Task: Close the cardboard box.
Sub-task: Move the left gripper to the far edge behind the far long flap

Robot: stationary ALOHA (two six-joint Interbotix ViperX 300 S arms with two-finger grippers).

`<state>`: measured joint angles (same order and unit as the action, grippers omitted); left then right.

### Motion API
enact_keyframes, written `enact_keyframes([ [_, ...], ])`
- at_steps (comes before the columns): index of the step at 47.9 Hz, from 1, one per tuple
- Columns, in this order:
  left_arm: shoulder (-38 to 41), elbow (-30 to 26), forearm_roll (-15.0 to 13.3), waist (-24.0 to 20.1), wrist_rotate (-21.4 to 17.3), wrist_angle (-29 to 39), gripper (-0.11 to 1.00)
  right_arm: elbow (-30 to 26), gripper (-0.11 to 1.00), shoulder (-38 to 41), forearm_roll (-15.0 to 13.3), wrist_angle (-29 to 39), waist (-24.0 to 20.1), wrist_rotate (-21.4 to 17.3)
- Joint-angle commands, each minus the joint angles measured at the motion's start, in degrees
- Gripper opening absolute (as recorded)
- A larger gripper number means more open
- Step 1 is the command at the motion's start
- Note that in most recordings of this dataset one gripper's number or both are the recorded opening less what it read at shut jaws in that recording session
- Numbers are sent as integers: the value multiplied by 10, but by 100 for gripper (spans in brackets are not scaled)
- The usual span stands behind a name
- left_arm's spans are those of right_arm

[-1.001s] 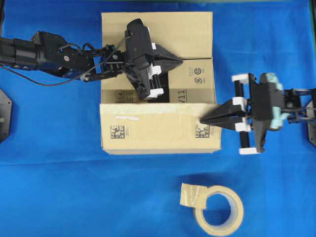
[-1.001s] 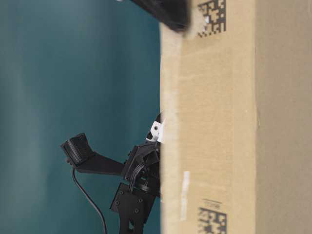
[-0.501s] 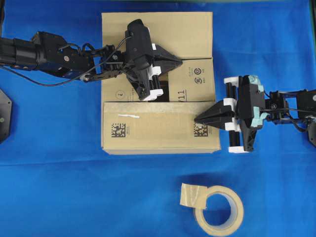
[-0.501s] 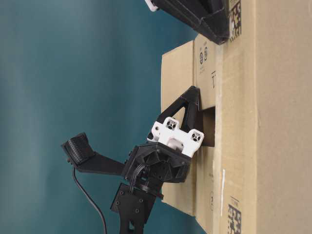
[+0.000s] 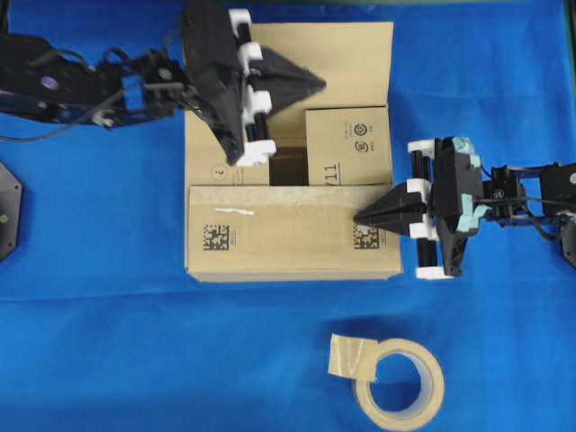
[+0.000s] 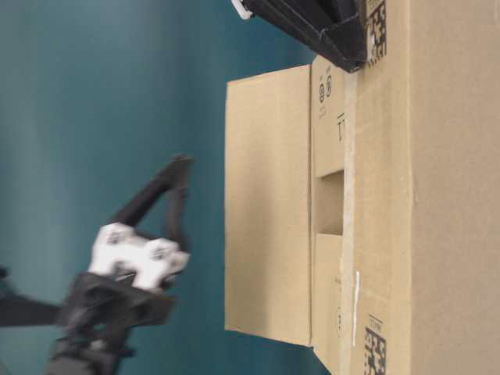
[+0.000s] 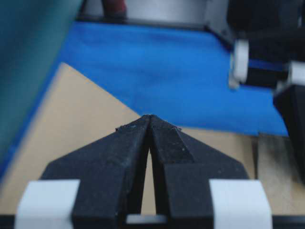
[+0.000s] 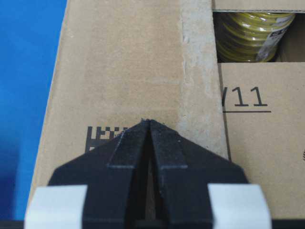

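Observation:
The brown cardboard box [image 5: 288, 236] stands mid-table. Its near flap [image 8: 124, 71], printed with black code marks, lies folded flat. The two side flaps [image 5: 349, 144] lie down with a gap [image 5: 286, 166] between them, where a yellow roll [image 8: 252, 28] shows inside. The far flap [image 5: 351, 54] stands out from the box [image 6: 266, 203]. My right gripper [image 5: 357, 219] is shut, its tip [image 8: 149, 120] on the near flap's right end. My left gripper [image 5: 321, 85] is shut and empty, raised over the far flap [image 7: 81, 124], apart from the box [image 6: 181, 162].
A beige tape roll [image 5: 400, 382] with a loose tab lies on the blue cloth [image 5: 108, 342] in front of the box. Arm bases sit at the left [image 5: 4, 207] and right [image 5: 569, 234] table edges.
My left gripper has lifted off the side flaps and moved back and up, over the far flap. My right gripper first pushed the near flap down and has since stayed still.

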<state>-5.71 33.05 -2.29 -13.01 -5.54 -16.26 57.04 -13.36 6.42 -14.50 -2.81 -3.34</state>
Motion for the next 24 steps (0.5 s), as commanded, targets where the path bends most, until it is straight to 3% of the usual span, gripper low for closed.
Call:
enact_keyframes([
  [1, -33, -25, 1, -26, 0, 33, 0, -6, 0, -1, 1, -4, -1, -1],
  [11, -32, -95, 2, -98, -4, 158, 0, -6, 0, 0, 2, -11, -2, -1],
  [24, 38, -186, 3, -163, -48, 309, 0, -9, 0, 4, 2, -20, -1, 0],
])
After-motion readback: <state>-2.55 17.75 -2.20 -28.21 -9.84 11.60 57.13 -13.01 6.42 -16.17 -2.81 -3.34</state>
